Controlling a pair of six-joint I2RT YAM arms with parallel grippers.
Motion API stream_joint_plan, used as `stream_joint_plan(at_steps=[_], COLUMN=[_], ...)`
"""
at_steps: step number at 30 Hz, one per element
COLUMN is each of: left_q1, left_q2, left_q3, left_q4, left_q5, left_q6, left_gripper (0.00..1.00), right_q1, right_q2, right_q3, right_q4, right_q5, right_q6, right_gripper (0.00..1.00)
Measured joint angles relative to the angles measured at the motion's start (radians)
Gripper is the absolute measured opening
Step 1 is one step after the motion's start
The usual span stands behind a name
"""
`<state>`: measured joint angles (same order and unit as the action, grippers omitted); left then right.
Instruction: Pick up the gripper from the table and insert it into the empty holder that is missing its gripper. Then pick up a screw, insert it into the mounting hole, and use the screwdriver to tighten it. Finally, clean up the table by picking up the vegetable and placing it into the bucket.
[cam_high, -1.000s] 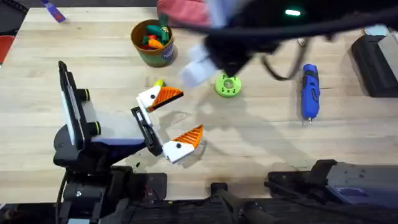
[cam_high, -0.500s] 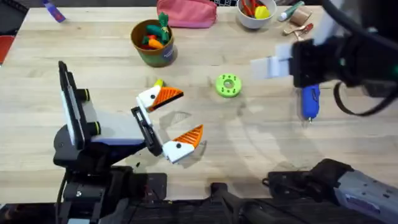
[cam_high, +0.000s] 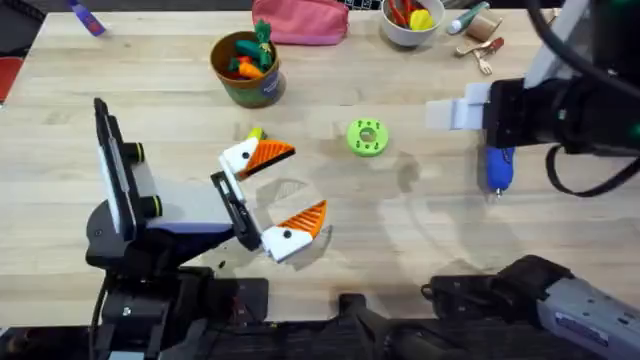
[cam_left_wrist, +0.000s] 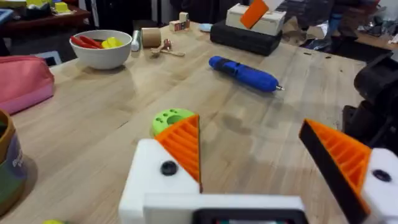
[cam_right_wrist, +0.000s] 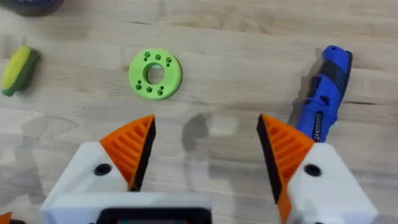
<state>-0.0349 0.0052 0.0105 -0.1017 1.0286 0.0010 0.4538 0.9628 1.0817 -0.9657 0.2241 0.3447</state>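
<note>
My left gripper (cam_high: 272, 195) rests open at mid-table, an orange ribbed wedge on each white finger. Just beyond its far finger lies the yellow and green vegetable (cam_high: 255, 133). My right gripper (cam_right_wrist: 205, 124) hangs open above the table, over bare wood between the green disc and the blue screwdriver (cam_high: 497, 165), also with an orange wedge on each white finger. In the right wrist view the screwdriver (cam_right_wrist: 323, 102) lies beside one finger and the vegetable (cam_right_wrist: 18, 70) is far off. The green bucket (cam_high: 245, 68) stands at the back with toy carrots inside. A loose gripper, an empty holder and a screw are out of view.
A green round disc (cam_high: 367, 138) with holes lies between the two grippers. At the back are a pink pouch (cam_high: 300, 25), a white bowl (cam_high: 410, 20) with toys and small bits (cam_high: 480, 45). A black box (cam_left_wrist: 249, 37) sits beyond the screwdriver. Bare wood lies in front of the disc.
My right arm has swung from the back middle of the table to the right and now hangs over bare wood beside the screwdriver. The left arm and the objects have not moved.
</note>
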Motion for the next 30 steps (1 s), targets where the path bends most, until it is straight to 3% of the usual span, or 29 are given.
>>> stream_joint_plan(at_steps=[5,7,11,12,19,21,30], left_q1=[0.000,0.000,0.000,0.000,0.000,0.000,0.000], left_q2=[0.000,0.000,0.000,0.000,0.000,0.000,0.000], left_q3=[0.000,0.000,0.000,0.000,0.000,0.000,0.000], left_q4=[0.000,0.000,0.000,0.000,0.000,0.000,0.000], left_q5=[0.000,0.000,0.000,-0.001,0.000,0.000,0.000], left_q6=[0.000,0.000,0.000,0.005,0.007,0.007,0.007], left_gripper=[0.976,0.715,0.075,0.025,0.016,0.015,0.015], right_q1=[0.000,0.000,0.000,0.000,-0.076,-0.136,-0.431], right_q2=[0.028,0.040,0.056,0.056,0.056,0.056,0.083], right_q3=[0.000,0.000,0.000,0.000,0.000,0.000,0.000], right_q4=[-0.002,-0.015,-0.035,-0.034,-0.049,-0.058,-0.043], right_q5=[0.000,0.000,0.000,0.000,0.000,-0.001,-0.070], right_q6=[0.000,0.000,0.011,0.019,0.051,0.052,0.003], right_gripper=[0.945,0.947,0.947,0.947,0.948,0.990,0.994])
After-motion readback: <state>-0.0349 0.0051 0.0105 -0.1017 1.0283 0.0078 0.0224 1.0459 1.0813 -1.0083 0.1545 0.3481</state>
